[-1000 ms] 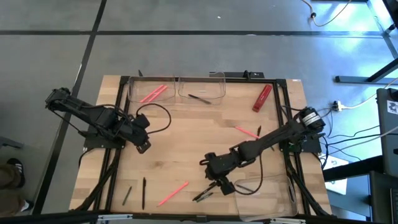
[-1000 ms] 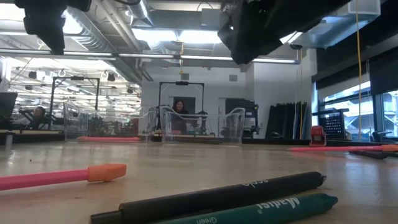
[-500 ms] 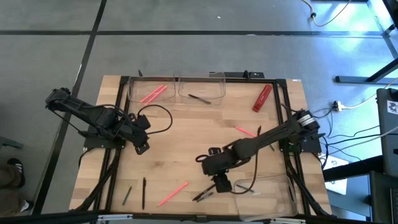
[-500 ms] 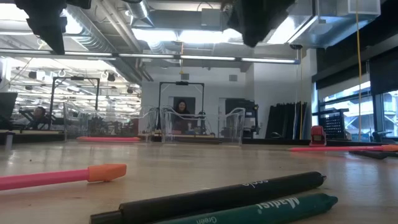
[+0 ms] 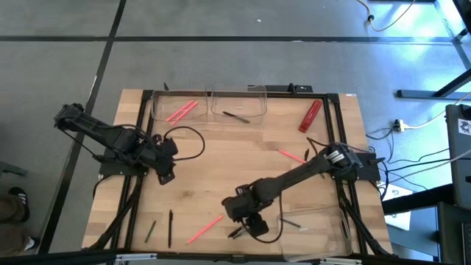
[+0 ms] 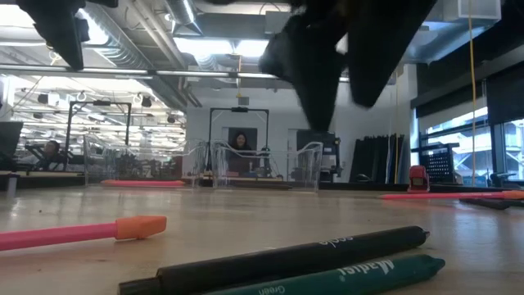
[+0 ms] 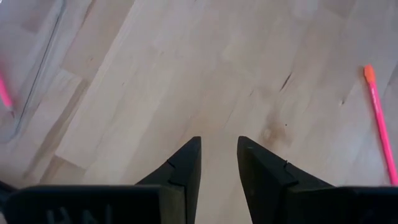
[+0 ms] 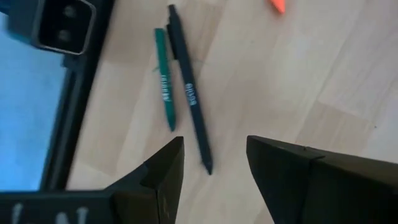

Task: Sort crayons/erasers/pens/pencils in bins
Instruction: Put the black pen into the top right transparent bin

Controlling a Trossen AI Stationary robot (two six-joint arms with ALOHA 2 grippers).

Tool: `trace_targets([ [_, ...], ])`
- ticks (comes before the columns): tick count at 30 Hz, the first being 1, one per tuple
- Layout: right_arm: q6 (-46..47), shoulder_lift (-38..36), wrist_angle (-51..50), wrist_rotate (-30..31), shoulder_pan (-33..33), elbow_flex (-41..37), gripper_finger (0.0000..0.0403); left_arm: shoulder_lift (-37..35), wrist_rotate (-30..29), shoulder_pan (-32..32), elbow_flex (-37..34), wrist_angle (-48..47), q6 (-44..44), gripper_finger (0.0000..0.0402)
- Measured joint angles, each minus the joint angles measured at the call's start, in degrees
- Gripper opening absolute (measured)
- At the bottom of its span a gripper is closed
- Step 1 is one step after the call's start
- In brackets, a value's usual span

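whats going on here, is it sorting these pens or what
A two-armed robot is sorting pens and pencils into clear bins. The right claw hangs open near the table's front edge, just above a black pen and a green pen lying side by side, holding nothing. The left claw waits open over bare wood. The far bins already hold pink pencils and a dark pen.

Right gripper [image 5: 253, 224] hovers over dark pens [image 5: 237, 232] at lower centre of the wooden table [image 5: 221, 169]; left gripper [image 5: 165, 177] waits at centre left.
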Motion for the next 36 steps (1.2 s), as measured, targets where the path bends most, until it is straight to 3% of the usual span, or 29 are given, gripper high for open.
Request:
trace_targets([
  [20,-1.5,3.6,8.5,0.9,1.9,-2.8,0.0177,0.0,-4.5,-2.6,0.0,0.2,0.0,0.0096],
  [33,0.3,3.6,12.2,4.1,4.6,-7.8,0.0177,0.0,-4.5,-2.6,0.0,0.2,0.0,0.0096],
  [36,1.8,3.5,12.8,7.2,5.2,-8.8,0.0177,0.0,-4.5,-2.6,0.0,0.2,0.0,0.0096],
])
